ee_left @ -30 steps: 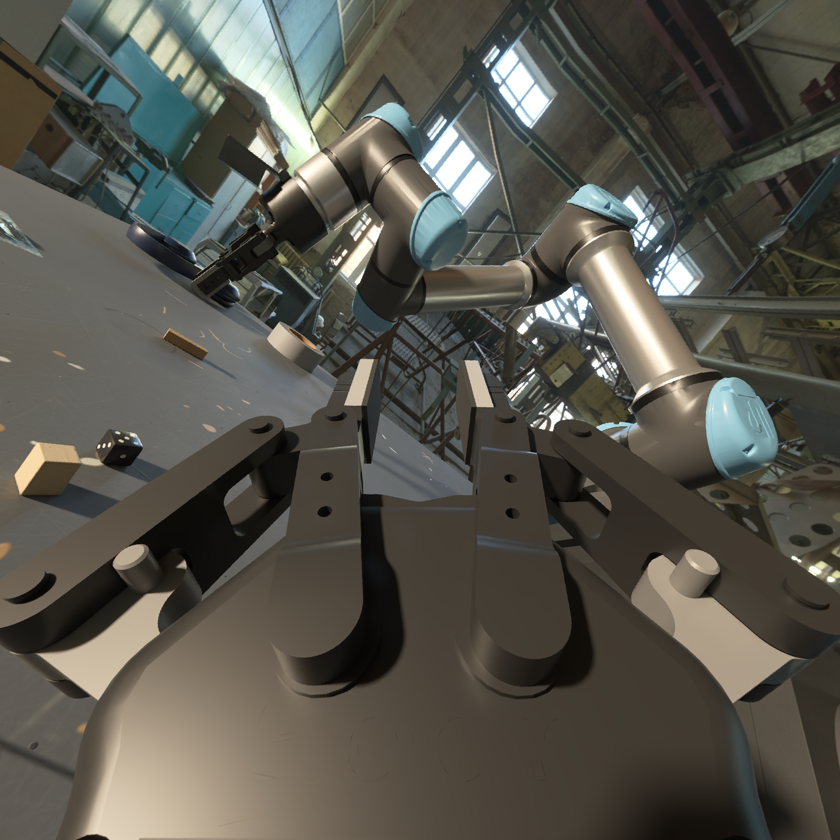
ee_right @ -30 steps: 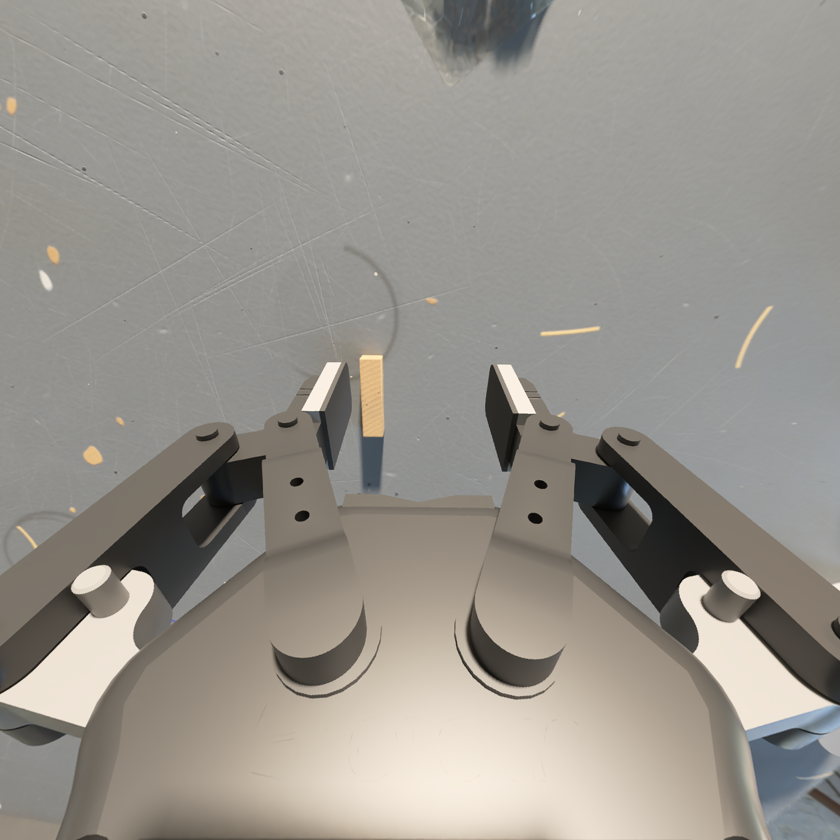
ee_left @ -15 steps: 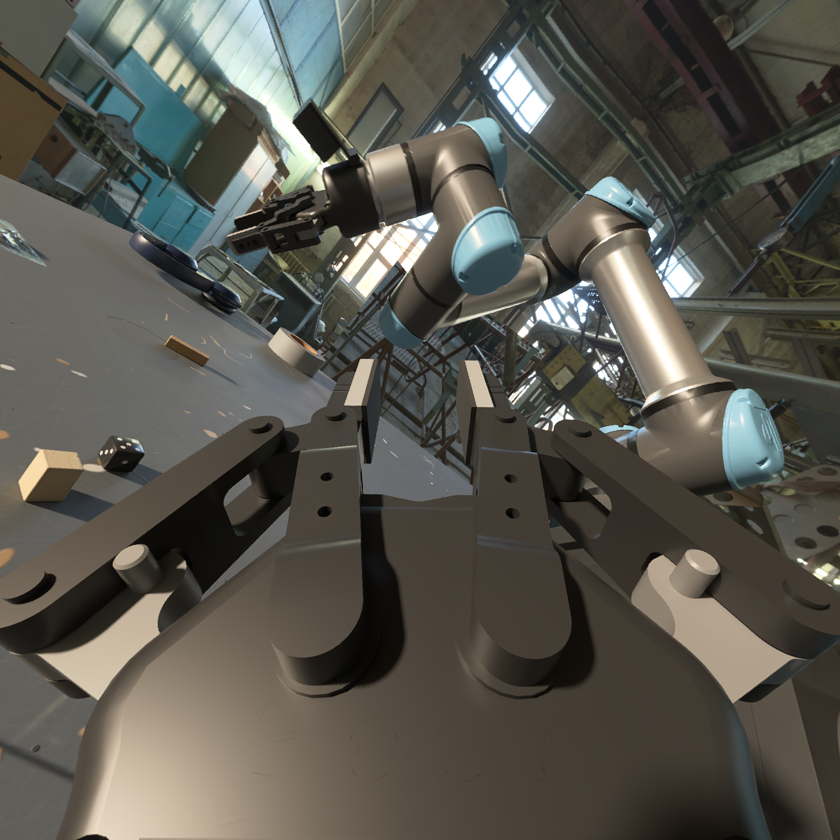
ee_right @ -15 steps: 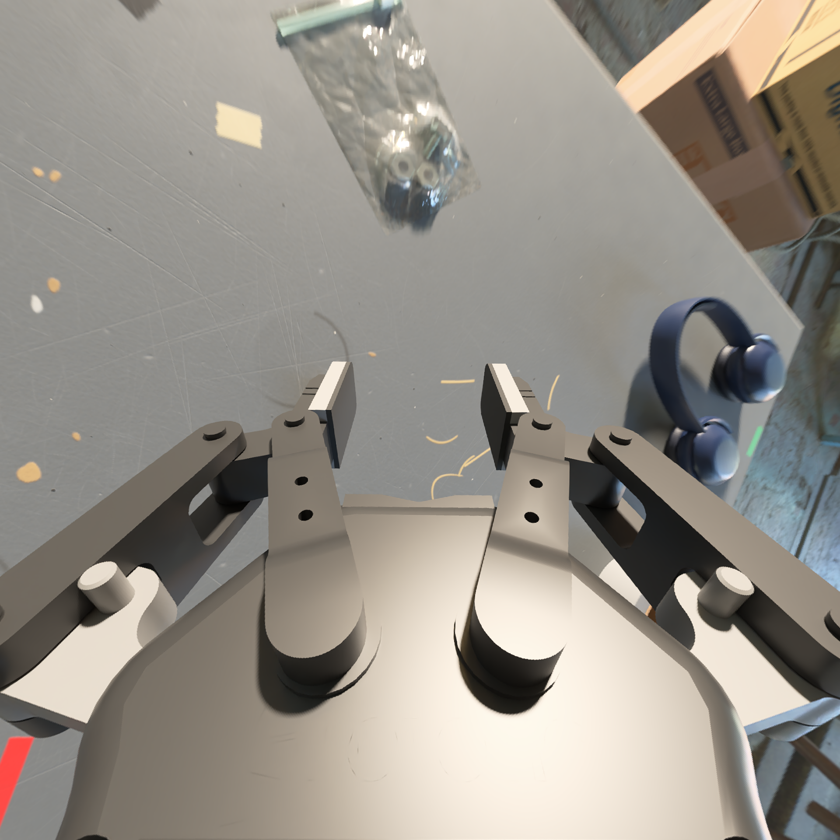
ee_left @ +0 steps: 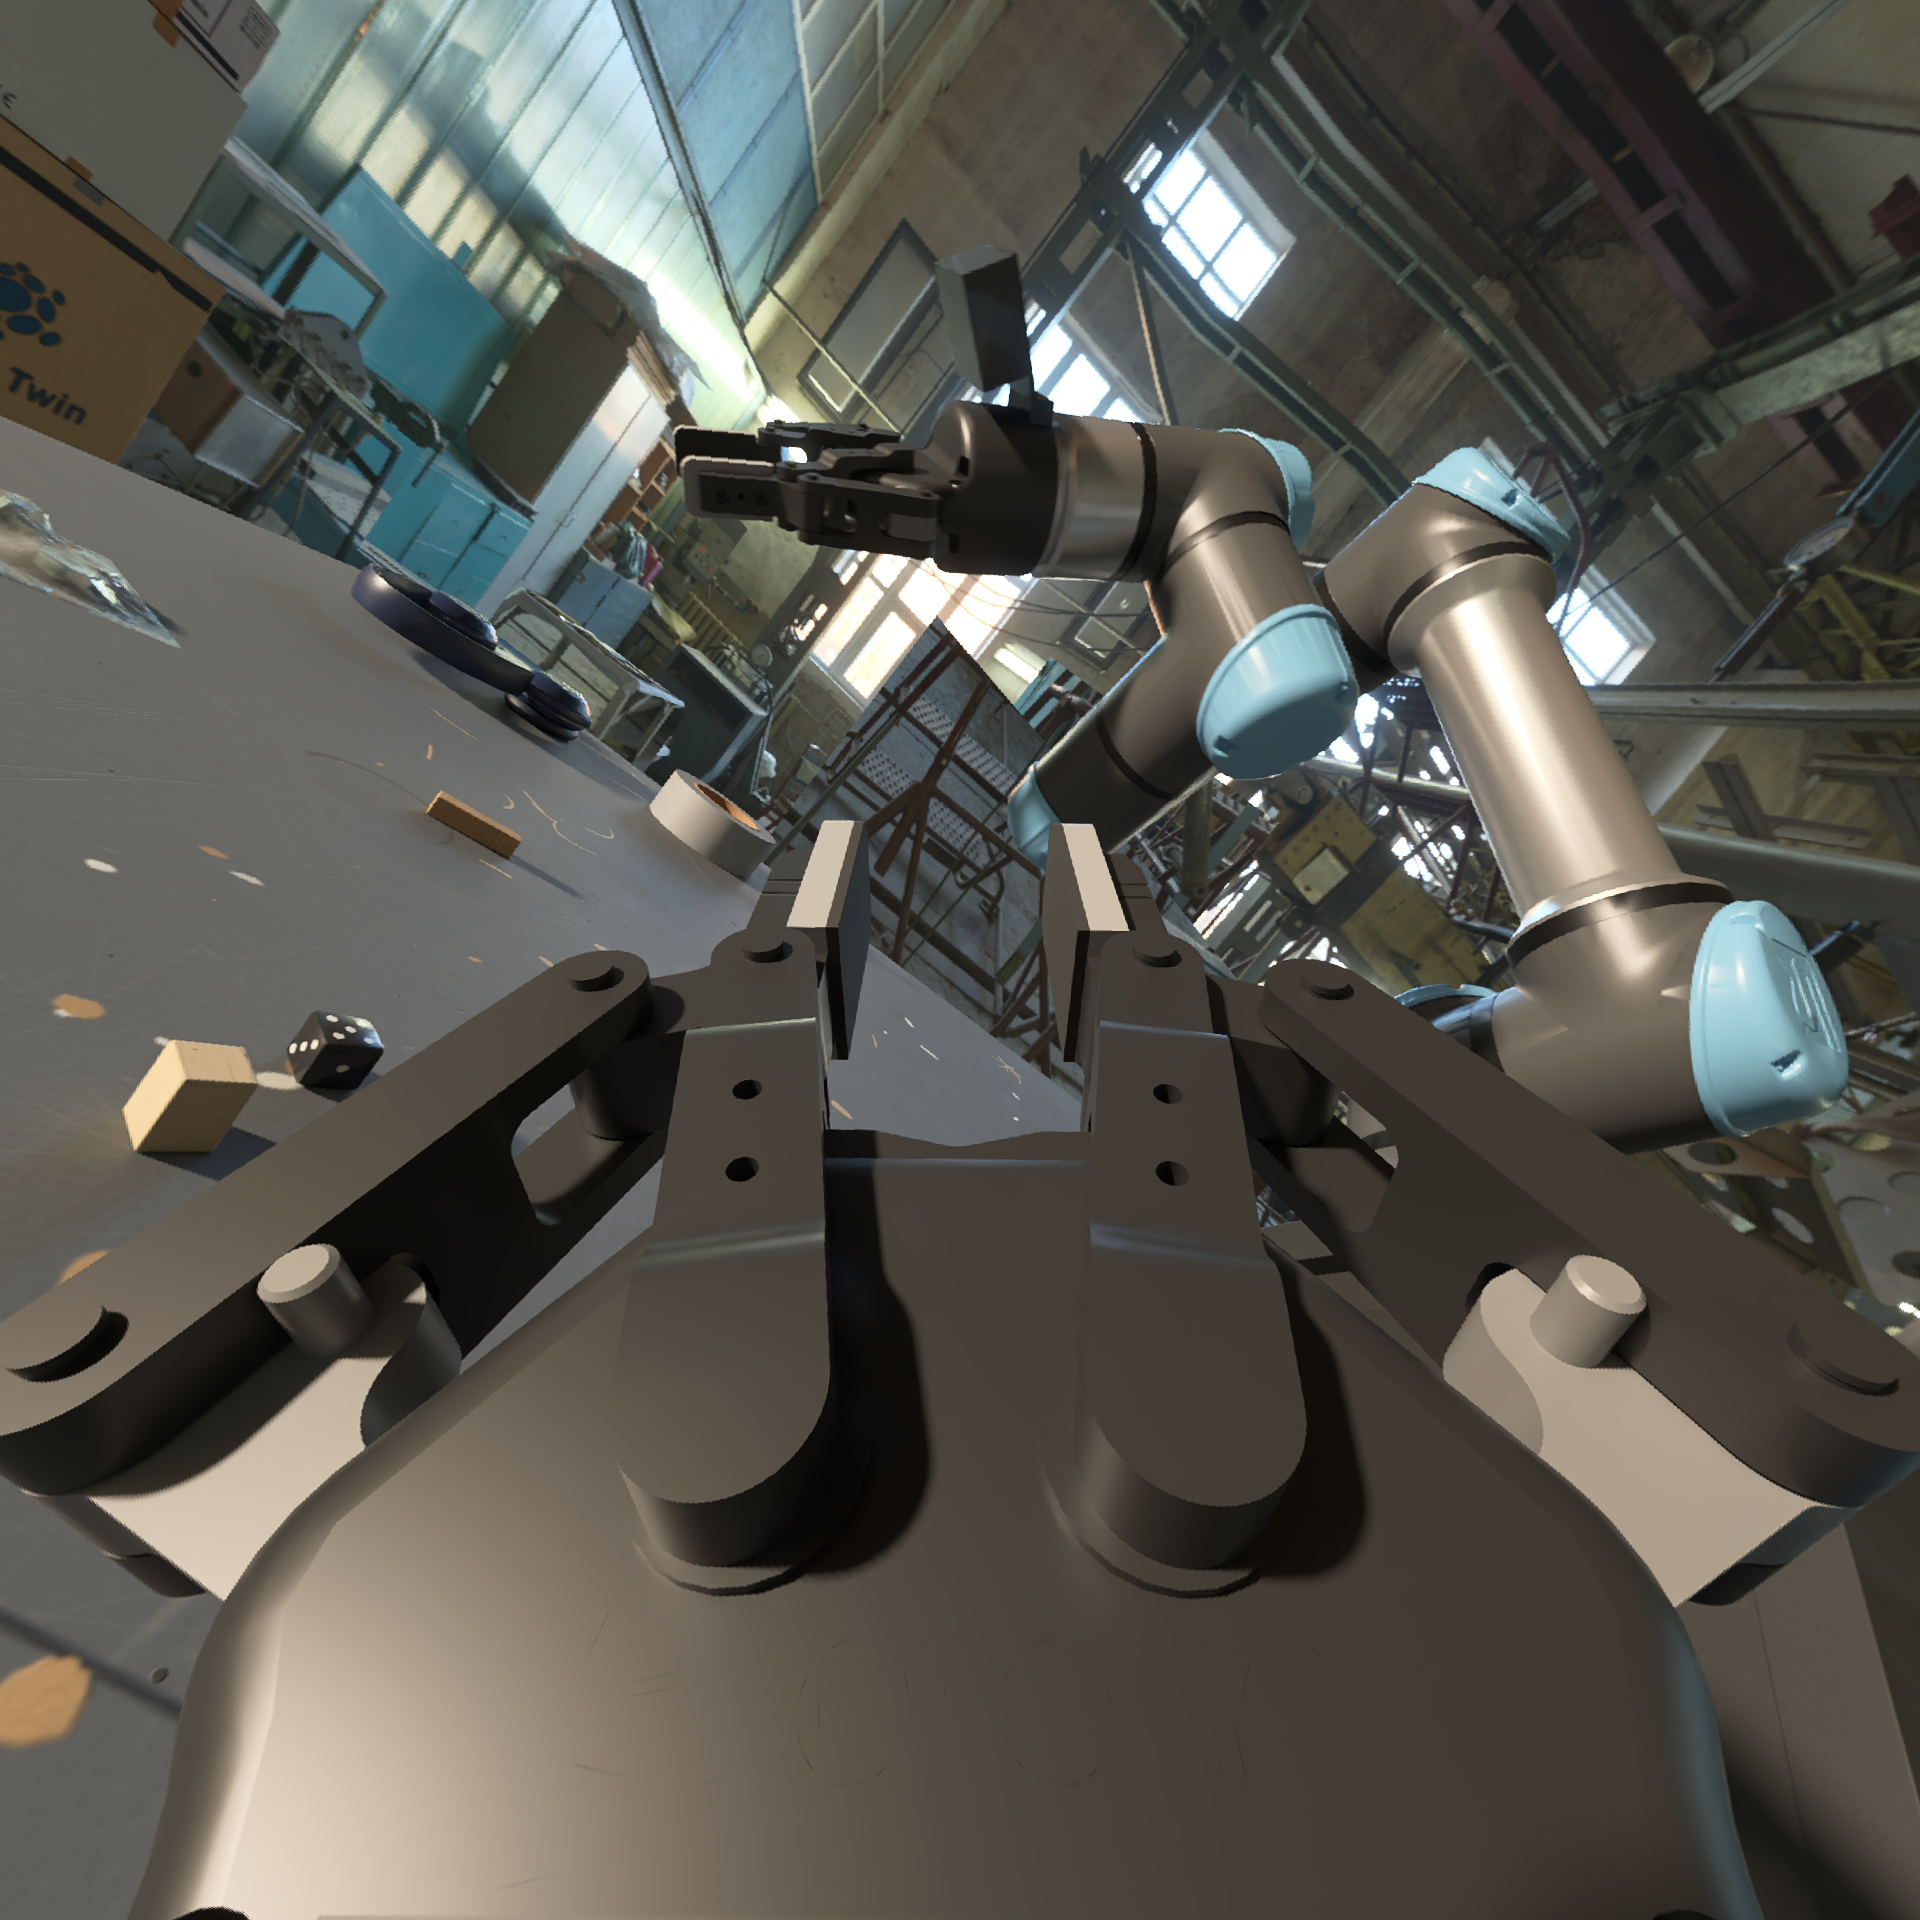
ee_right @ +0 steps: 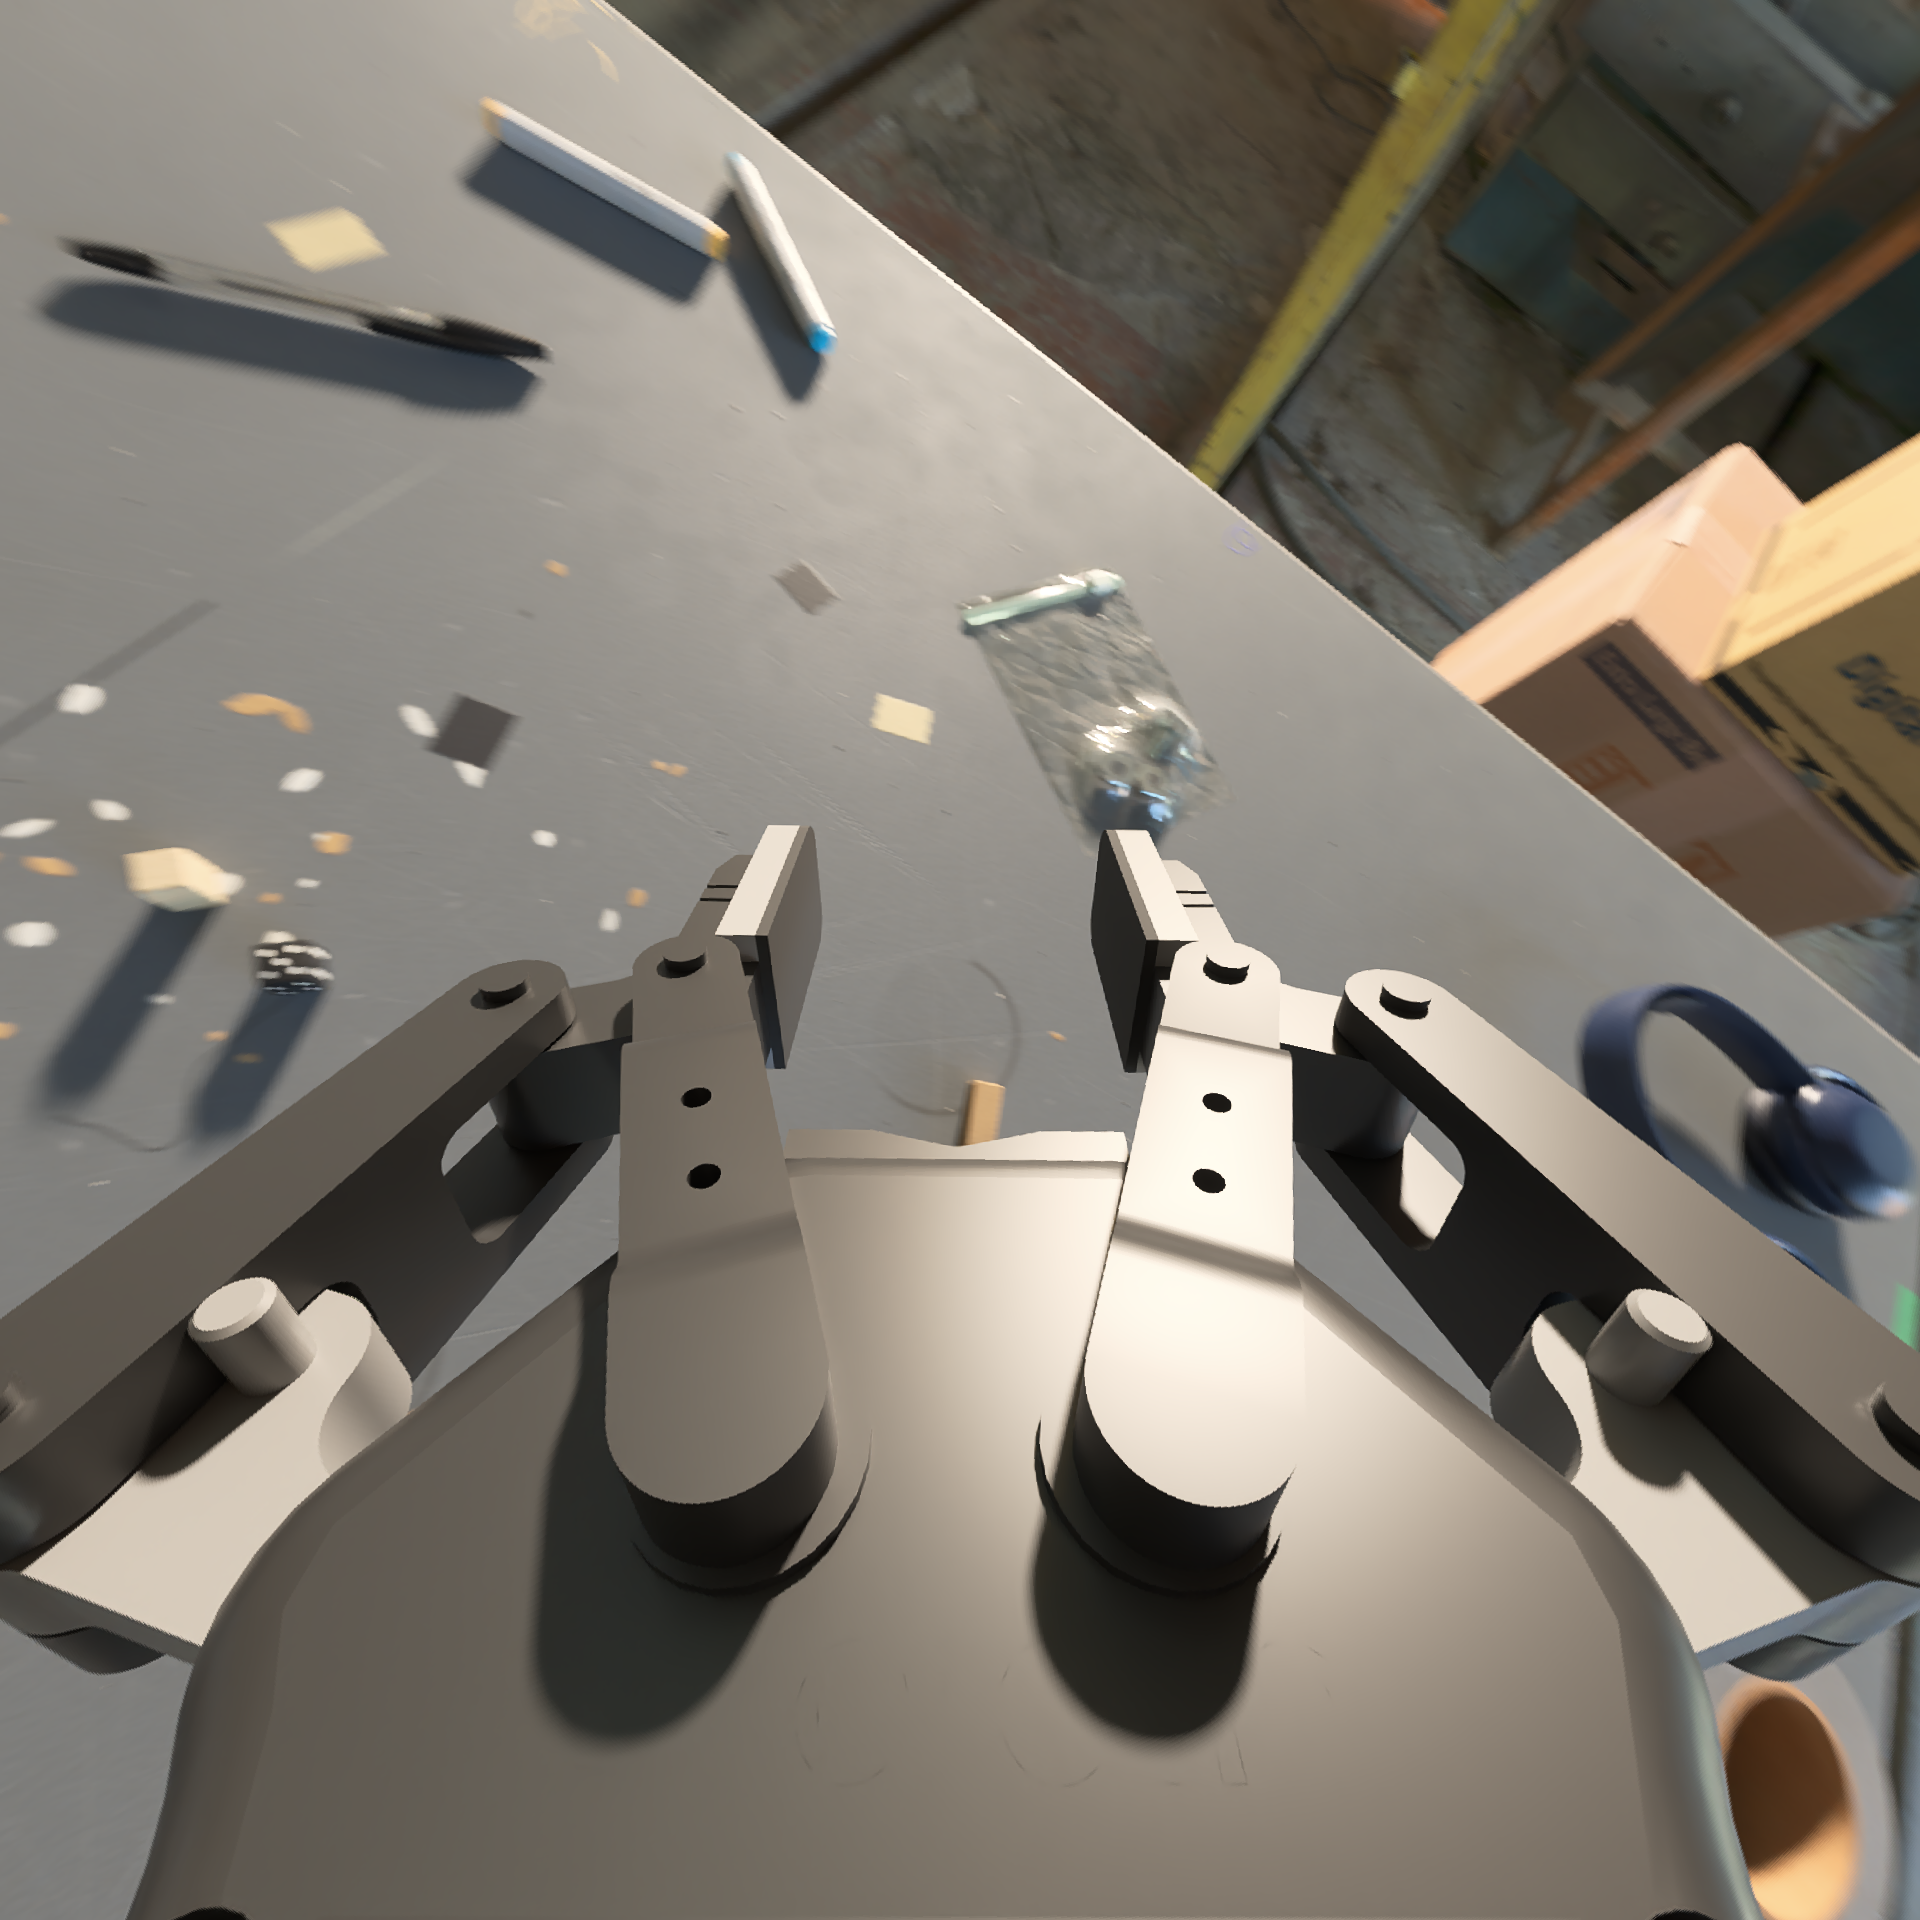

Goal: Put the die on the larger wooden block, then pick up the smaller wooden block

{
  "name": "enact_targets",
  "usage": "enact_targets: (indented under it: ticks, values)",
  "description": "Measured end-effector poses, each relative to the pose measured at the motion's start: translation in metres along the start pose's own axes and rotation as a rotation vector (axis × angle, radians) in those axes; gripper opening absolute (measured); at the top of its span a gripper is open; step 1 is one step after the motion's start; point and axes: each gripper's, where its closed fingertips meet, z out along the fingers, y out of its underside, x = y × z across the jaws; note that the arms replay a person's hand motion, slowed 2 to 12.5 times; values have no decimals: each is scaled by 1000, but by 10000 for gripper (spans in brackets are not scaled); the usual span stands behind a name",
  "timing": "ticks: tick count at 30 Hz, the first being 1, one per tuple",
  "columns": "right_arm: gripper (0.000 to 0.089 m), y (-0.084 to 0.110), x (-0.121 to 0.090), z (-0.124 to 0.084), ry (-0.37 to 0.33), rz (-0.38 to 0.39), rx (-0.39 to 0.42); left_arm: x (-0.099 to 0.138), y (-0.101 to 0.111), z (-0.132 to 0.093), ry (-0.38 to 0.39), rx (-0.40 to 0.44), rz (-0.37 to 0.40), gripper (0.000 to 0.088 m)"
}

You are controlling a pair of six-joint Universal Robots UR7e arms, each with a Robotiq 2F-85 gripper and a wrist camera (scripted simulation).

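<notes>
On the table (ee_left: 312, 790): two blocks (ee_left: 187, 1096), one die (ee_left: 335, 1047).

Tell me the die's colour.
The die is black with white dots, clearest in the left wrist view.

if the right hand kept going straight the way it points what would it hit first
Probably the bare grey tabletop, though depth is hard to judge. The open right hand holds nothing and aims at a stretch short of the clear plastic bag of small parts, which lies slightly right of that line.
</notes>
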Motion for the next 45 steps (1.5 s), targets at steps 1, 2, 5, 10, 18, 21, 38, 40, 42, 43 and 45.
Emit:
enact_targets:
  ticks: [1, 2, 5, 10, 18, 21, 38, 40, 42, 43, 45]
  values:
    - [475, -3, -9, -2, -34, 5, 20, -1, 0, 0, -4, 1, 3, 307]
    - [474, -6, -18, -4, -69, 9, 38, -1, -1, -1, -8, 1, 6, 307]
    - [465, -13, -46, -10, -172, 21, 79, -3, -1, -2, -22, 3, 16, 306]
    - [427, -15, -86, -15, -312, 32, 87, -6, -3, -3, -44, 6, 31, 306]
    - [353, -7, -132, -6, -409, 24, 31, -10, -5, -7, -72, 14, 48, 306]
    - [317, -3, -148, 0, -434, 15, 13, -11, -6, -8, -81, 17, 52, 307]
    - [256, 41, -203, 57, -485, 18, -211, -16, -10, -14, -109, 32, 58, 308]
    - [256, 48, -208, 62, -490, 14, -246, -16, -11, -14, -105, 35, 53, 308]
    - [257, 53, -213, 66, -494, 12, -277, -15, -11, -14, -98, 39, 46, 308]
    - [258, 56, -215, 69, -495, 11, -291, -15, -12, -14, -94, 41, 42, 308]
    - [262, 60, -218, 72, -497, 10, -312, -14, -12, -14, -87, 44, 36, 308]
